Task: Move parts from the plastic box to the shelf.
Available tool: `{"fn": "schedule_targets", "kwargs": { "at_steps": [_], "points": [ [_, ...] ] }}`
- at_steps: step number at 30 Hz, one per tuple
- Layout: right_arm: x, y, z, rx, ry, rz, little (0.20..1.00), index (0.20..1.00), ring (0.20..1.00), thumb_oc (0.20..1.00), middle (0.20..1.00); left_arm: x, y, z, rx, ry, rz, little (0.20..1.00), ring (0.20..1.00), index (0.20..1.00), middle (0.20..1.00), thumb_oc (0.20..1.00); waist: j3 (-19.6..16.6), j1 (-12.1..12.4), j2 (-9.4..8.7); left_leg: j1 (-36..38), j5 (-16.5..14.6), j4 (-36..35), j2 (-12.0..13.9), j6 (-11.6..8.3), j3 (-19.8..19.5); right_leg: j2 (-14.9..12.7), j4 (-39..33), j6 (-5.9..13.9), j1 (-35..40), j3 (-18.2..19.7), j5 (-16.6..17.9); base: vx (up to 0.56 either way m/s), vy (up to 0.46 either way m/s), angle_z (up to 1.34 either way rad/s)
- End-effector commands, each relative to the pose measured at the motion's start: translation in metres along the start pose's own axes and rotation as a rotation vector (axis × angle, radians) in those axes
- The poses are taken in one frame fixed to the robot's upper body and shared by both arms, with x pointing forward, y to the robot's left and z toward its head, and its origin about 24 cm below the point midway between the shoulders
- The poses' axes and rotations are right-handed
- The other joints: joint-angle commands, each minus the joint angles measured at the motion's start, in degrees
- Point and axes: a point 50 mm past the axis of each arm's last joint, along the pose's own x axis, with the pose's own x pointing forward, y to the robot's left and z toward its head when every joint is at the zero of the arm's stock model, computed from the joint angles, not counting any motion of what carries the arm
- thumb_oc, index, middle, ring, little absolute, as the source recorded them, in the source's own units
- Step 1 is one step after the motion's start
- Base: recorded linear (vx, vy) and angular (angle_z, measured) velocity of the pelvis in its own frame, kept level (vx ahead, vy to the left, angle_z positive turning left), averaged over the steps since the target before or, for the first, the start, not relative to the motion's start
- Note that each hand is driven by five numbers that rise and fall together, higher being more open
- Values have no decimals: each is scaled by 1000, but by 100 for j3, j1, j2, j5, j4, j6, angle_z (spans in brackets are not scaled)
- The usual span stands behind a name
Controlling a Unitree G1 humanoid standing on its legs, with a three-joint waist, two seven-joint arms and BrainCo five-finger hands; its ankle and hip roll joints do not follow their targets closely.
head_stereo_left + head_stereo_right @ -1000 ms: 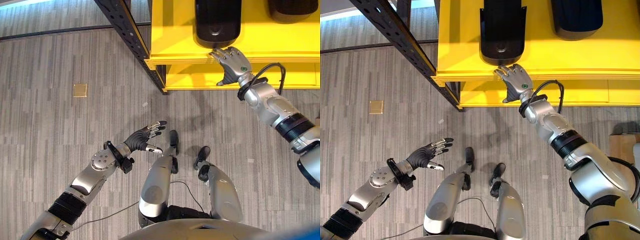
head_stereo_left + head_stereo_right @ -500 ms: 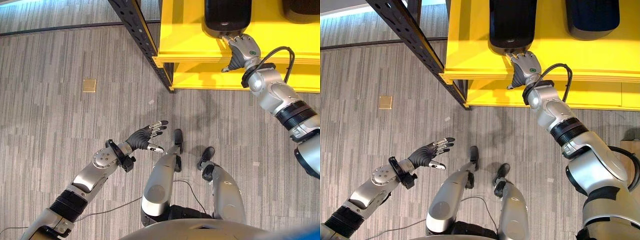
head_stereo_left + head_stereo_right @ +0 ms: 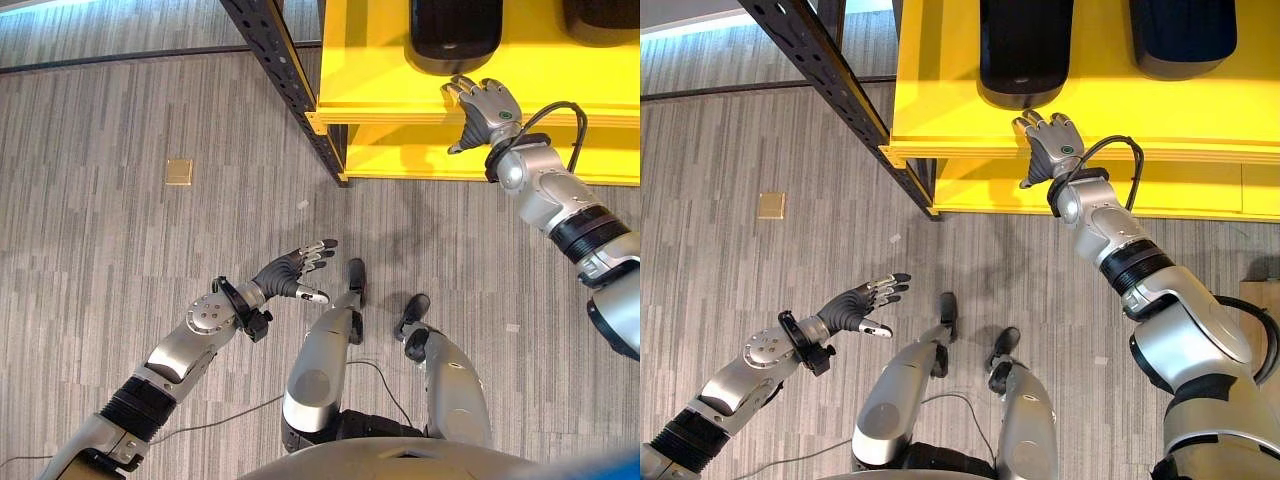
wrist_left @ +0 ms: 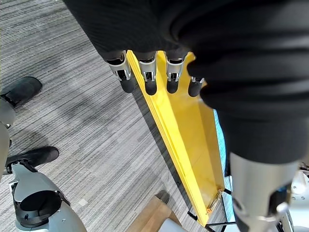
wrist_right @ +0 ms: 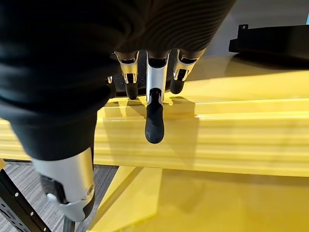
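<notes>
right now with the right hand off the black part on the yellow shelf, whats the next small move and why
Probably draw the right hand back from the yellow shelf. The black part already rests on it, both hands are open and hold nothing, and the left hand hangs over the floor.

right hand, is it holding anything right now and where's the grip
Nothing is held. The right hand is open at the yellow shelf edge, just short of the black part.

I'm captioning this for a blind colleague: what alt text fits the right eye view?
The robot's right hand, fingers open, reaches to the front edge of a yellow shelf just below a black part. A second black part sits beside it; the left hand hangs open above grey floor.
</notes>
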Motion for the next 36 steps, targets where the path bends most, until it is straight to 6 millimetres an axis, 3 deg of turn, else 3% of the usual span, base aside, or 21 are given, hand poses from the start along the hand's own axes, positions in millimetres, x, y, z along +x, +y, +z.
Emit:
{"fn": "schedule_targets", "kwargs": {
  "at_steps": [1, 10, 36],
  "points": [
    [4, 0, -6, -67, 43, 41, 1000, 1000, 1000, 1000, 1000, 5, -23, 6, -33, -62, -96, 1000, 1000, 1000, 1000, 1000, -67, 103, -15, -22, -41, 289, 110, -332, -335, 25, 215, 429, -92, -7, 325, 0, 0, 0],
    [10, -7, -8, -76, 91, 46, 1000, 1000, 1000, 1000, 1000, 7, -25, 8, -30, -58, -116, 1000, 1000, 1000, 1000, 1000, -67, 162, 35, -76, -33, 328, 104, -328, -368, -6, 264, 420, -128, -29, 323, 0, 0, 0],
    [24, -61, -16, -189, 128, -69, 1000, 1000, 1000, 1000, 1000, 9, -29, 13, -42, -55, -149, 1000, 1000, 1000, 1000, 1000, -67, 197, 149, -201, -25, 442, 104, -323, -417, -90, 450, 410, -273, -46, 297, 0, 0, 0]
  ]
}}
